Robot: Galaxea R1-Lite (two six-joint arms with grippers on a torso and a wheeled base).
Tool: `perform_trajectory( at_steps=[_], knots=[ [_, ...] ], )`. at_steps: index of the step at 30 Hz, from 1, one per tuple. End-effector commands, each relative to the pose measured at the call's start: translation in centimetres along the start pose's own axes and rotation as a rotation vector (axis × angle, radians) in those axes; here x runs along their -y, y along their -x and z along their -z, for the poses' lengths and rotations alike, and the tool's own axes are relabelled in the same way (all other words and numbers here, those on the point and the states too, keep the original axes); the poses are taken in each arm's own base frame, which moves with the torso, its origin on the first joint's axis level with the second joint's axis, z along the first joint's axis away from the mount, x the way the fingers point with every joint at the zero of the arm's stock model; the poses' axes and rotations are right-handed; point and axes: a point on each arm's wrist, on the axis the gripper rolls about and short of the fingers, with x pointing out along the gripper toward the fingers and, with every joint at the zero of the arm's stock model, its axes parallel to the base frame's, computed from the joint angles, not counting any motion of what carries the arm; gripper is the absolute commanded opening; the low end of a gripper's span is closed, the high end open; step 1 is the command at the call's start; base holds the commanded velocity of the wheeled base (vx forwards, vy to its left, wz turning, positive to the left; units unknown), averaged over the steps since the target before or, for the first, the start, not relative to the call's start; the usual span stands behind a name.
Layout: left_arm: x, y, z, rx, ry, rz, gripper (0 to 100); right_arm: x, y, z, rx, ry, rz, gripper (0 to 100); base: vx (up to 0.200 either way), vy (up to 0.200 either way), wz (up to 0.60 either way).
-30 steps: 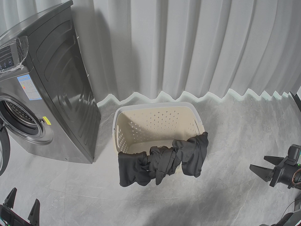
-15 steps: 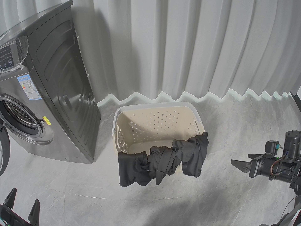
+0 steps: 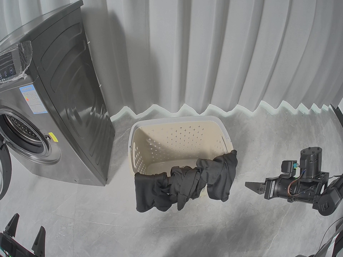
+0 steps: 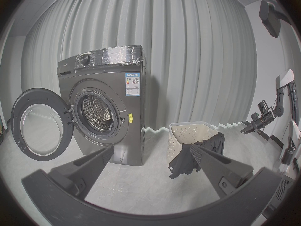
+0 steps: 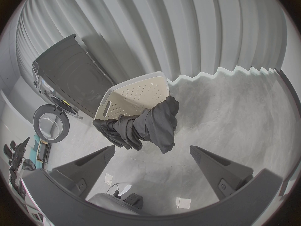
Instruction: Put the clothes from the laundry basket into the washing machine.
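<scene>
Left gripper [image 4: 151,148]: It is low at my left side, closest to the robot. Its two fingers are spread wide and hold nothing. It faces the machine and the basket and is well apart from both.
Right gripper [image 5: 151,148]: It is at my right side, above the floor [image 3: 271,143]. Its fingers are also spread and carry nothing. It is turned toward the basket, and the cloth lies ahead of it, near but not touching.
Clothes [image 3: 185,186]: A dark garment, twisted into a thick bundle, hangs over the near rim of the basket. One part is inside and the rest falls down the outer wall toward the floor.
Laundry basket [image 3: 178,120]: It is cream-coloured with small holes and stands upright on the floor, near the right side of the machine.
Washing machine [image 3: 68,90]: It stands at the left. Its round door [image 4: 37,123] is swung fully open, so the drum [image 4: 94,110] is free to reach.
Curtain [image 3: 214,47]: It is pale and pleated and closes the room behind everything.
Step in hand: I judge this is the approach for the first pick, because no cloth is gripped yet and none is in the machine that I can see.
Next move: I think the right gripper should go forward and down onto the thick bunch at the rim. It should close on several folds, not on one loose edge. Then I would lift high enough that the hanging ends pass over the rim, since the cloth may catch and pull the light basket. After that comes the carry across to the drum.
</scene>
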Motion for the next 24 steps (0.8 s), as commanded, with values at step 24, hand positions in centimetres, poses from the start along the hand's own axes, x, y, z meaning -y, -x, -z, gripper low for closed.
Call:
perform_trajectory(
  at_steps=[24],
  knots=[
    [0.0, 0.0, 0.4, 0.002, 0.000, 0.000, 100, -0.6, -9.7, 1.7, -0.046, 0.038, -0.008, 100, 0.000, 0.000, 0.00]
  ],
)
